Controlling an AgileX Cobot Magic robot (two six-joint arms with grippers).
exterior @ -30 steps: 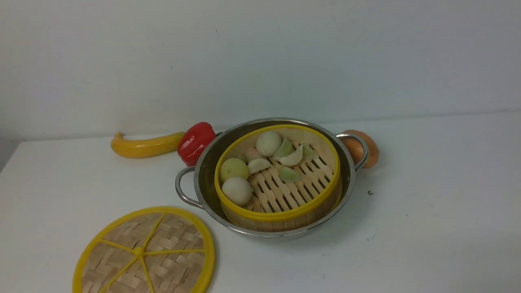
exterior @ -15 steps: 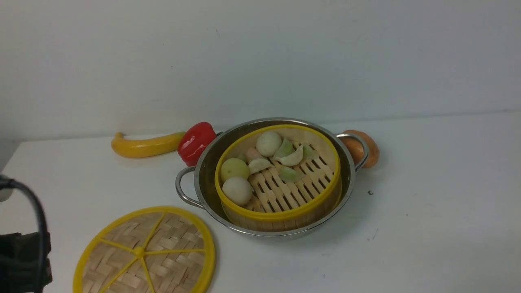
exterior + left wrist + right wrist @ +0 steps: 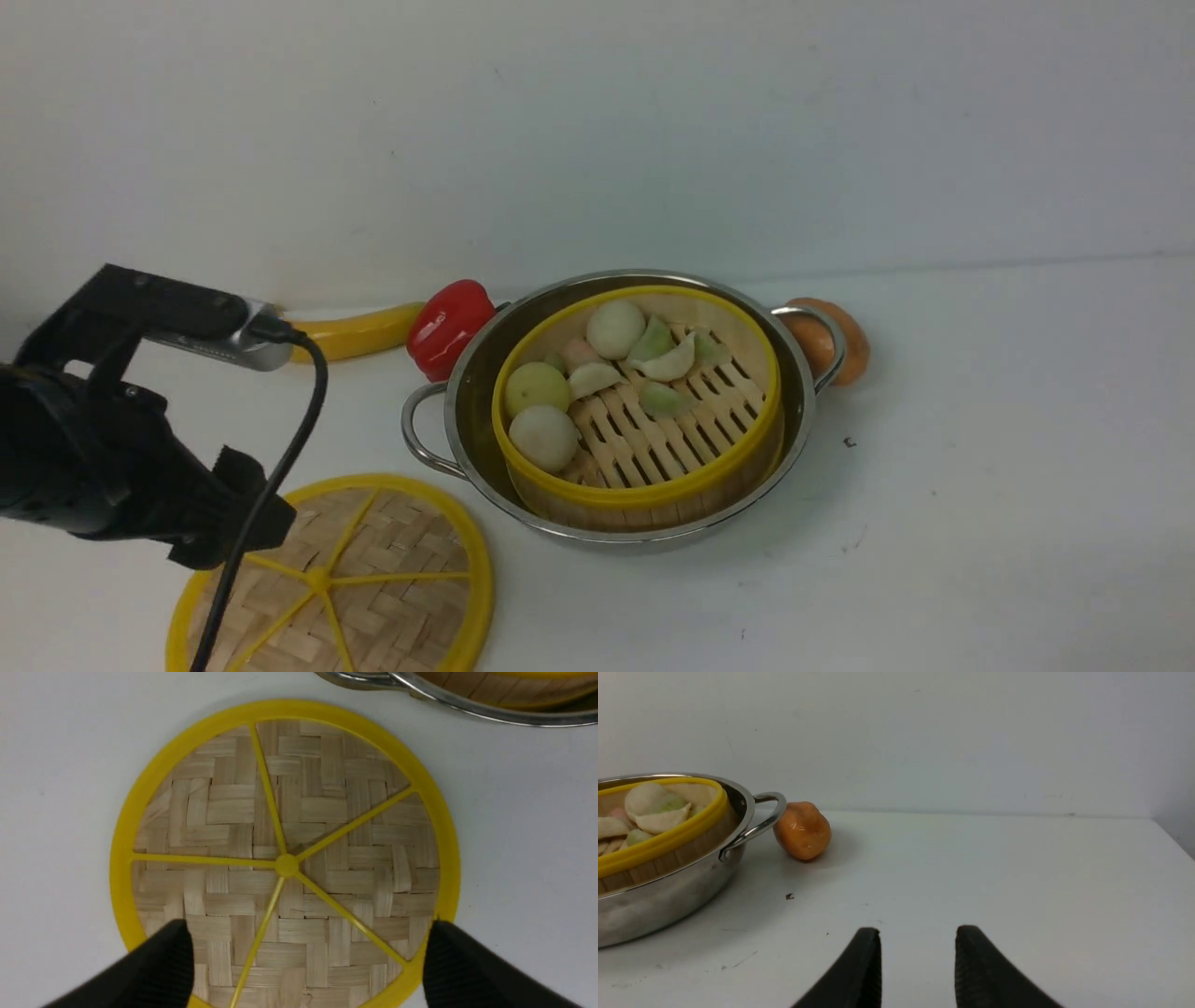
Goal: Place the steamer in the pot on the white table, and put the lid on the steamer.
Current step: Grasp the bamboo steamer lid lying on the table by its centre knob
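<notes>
Left gripper (image 3: 308, 933) moved in from lower-left edge; now over lid (image 3: 373, 579), jaws wide apart. Lid flat on white table (image 3: 980, 467), lower left. Steamer (image 3: 644, 420) inside pot (image 3: 467, 392), centre. Right gripper (image 3: 918, 947) jaws slightly apart, empty.

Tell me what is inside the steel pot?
The steamer sits inside the pot, holding pale buns and dumplings on its slats. The pot's bottom beneath it is covered.
</notes>
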